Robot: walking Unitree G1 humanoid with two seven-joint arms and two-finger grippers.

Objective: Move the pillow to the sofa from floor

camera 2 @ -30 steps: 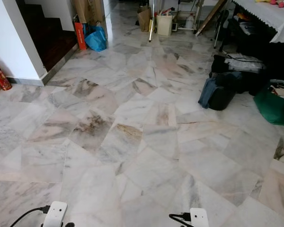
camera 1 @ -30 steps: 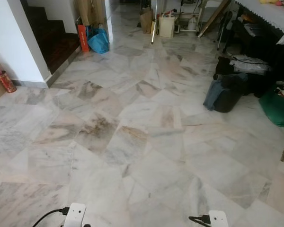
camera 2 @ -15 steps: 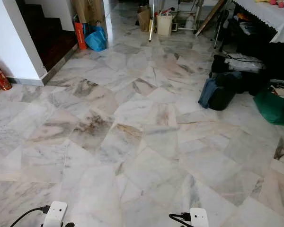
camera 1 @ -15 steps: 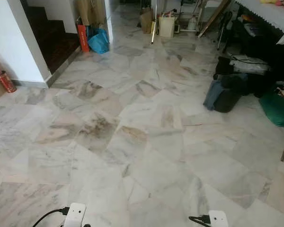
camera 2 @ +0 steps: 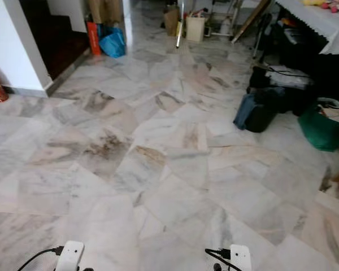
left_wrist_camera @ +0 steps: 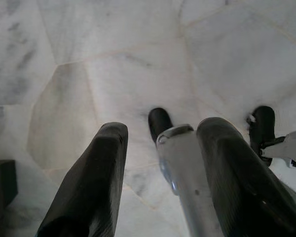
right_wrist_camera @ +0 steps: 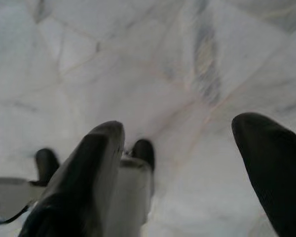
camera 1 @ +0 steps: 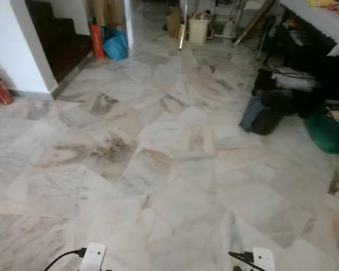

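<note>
Pale marble floor [camera 1: 158,169] stretches ahead of me. Both arms hang low: the white wrist of the left arm [camera 1: 93,257] and that of the right arm [camera 1: 263,259] peek in at the bottom edge of the eye views. In the left wrist view my left gripper [left_wrist_camera: 165,129] is open over the tiles, with nothing held; my own silver leg and black feet lie beyond its fingers [left_wrist_camera: 96,177]. In the right wrist view my right gripper [right_wrist_camera: 182,126] is open wide above the floor, also holding nothing.
Dark bags [camera 1: 265,113] and a green bag [camera 1: 327,132] lie at the right beside a table with a white cloth [camera 1: 322,17]. A white wall corner [camera 1: 22,51] and dark stairs [camera 1: 59,39] stand at the left. A blue bag [camera 1: 116,45] and boxes sit far ahead.
The whole picture has shifted a little and is slightly blurred, so the camera has moved. The arms hang as before.
</note>
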